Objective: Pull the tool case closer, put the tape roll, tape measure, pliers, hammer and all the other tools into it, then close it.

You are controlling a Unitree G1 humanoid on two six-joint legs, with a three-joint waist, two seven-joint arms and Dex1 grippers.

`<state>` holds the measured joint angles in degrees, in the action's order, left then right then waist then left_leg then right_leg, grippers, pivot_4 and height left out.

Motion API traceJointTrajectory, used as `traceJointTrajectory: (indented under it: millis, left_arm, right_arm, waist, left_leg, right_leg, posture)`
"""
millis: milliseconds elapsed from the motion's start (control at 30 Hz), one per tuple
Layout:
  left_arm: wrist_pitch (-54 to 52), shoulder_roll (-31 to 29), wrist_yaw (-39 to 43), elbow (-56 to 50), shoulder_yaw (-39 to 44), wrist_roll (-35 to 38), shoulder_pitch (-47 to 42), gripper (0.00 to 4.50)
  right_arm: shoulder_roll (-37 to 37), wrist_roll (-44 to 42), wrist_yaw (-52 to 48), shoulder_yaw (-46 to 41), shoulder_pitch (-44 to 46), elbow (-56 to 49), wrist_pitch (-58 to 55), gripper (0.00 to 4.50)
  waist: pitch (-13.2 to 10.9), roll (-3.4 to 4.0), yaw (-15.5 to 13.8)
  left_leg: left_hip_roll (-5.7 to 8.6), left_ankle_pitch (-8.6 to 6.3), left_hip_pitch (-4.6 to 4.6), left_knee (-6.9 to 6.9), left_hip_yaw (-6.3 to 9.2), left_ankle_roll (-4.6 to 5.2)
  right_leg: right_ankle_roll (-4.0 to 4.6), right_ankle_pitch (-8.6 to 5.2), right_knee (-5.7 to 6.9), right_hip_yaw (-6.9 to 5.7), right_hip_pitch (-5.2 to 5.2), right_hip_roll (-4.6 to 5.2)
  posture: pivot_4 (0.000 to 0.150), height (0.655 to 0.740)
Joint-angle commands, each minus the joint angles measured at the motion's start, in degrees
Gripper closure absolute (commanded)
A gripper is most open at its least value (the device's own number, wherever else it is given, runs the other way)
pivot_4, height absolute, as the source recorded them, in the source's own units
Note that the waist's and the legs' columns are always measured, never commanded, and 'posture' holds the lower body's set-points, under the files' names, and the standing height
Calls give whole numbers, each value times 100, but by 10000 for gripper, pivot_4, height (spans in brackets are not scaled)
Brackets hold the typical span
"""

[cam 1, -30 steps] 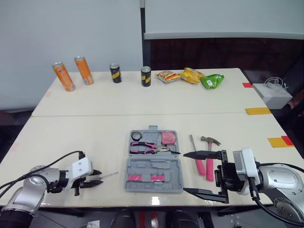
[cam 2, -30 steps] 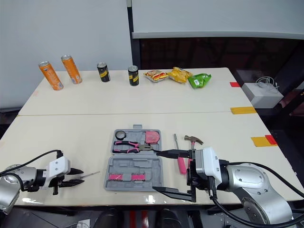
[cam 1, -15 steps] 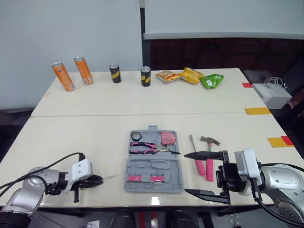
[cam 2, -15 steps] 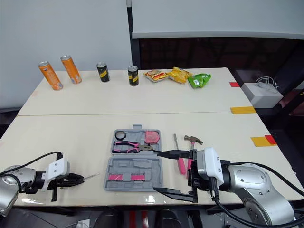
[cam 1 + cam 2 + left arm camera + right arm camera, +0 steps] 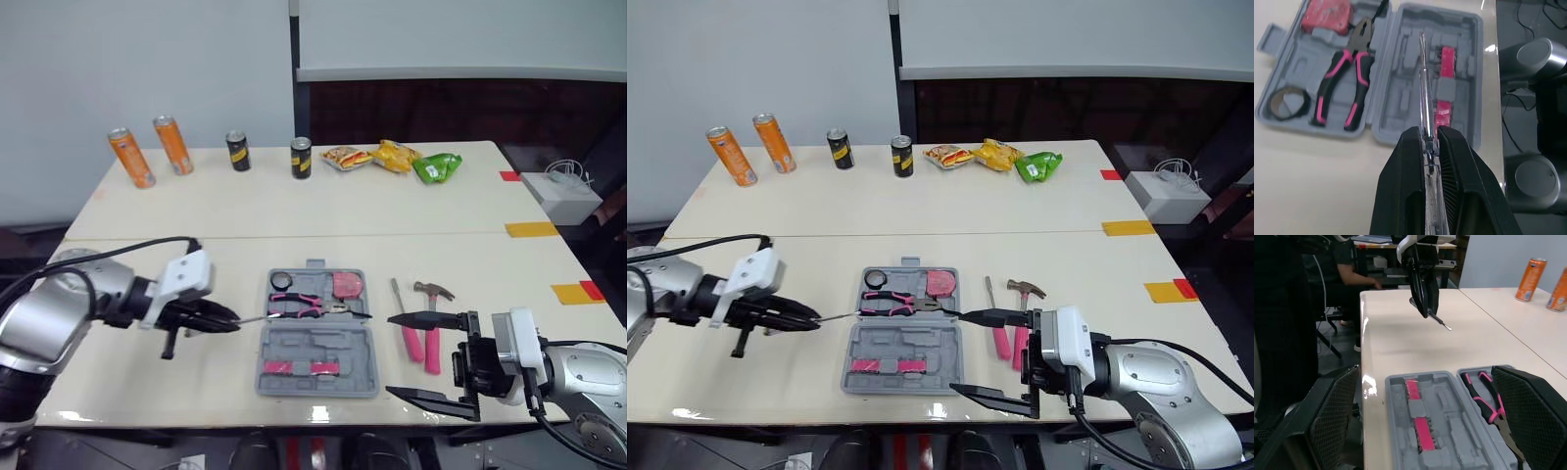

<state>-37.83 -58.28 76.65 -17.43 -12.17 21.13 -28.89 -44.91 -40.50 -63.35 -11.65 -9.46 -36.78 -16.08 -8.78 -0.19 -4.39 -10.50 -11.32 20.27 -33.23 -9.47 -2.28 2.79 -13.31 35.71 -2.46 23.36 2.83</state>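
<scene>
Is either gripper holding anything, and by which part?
The left gripper grips a thin screwdriver by its clear handle, shaft toward the tool case. The right gripper is open, empty.

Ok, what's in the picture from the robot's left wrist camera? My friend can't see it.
The left arm's black fingers pinch a thin, clear-handled screwdriver, its tip pointing over an open grey tool case on the table. In the case lie pink-handled pliers, a tape roll and a red tape measure.
</scene>
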Motion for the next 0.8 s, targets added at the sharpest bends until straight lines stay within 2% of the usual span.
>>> traceJointTrajectory:
  millis: [33,167,367,800]
  left_arm:
    - [-654,164,-153,-429,-857,-540,-761,44782]
    - [-950,696,-324,-51,-1695,-1073,-1536,44782]
    - [-1049,1396,-392,626,-2661,-1756,-2199,44782]
    - [-1315,2686,-664,1655,-3286,-2298,-2564,44782]
  right_arm:
    - [-81,24,4,-278,-100,-80,106,0]
    - [-167,50,-64,-553,-255,80,128,0]
    - [-298,55,-185,-991,-498,184,113,0]
    - [-214,72,-28,-1273,-917,-48,94,0]
  waist:
    - [0,1,-4]
    - [1,2,-18]
    - [2,4,-6]
    - [2,4,-36]
  left_leg:
    - [0,1,-3,0,0,1]
    - [3,2,1,-3,-1,2]
    - [4,5,8,-4,3,8]
    - [6,3,55,-33,35,17]
  right_leg:
    - [0,0,-1,0,0,0]
    - [0,0,-1,1,-8,2]
    - [-4,-1,-2,0,-6,0]
    - [-10,1,-10,-27,3,3]
  posture:
    - [1500,7400]
    - [1500,7400]
    - [1500,7400]
    - [1500,7400]
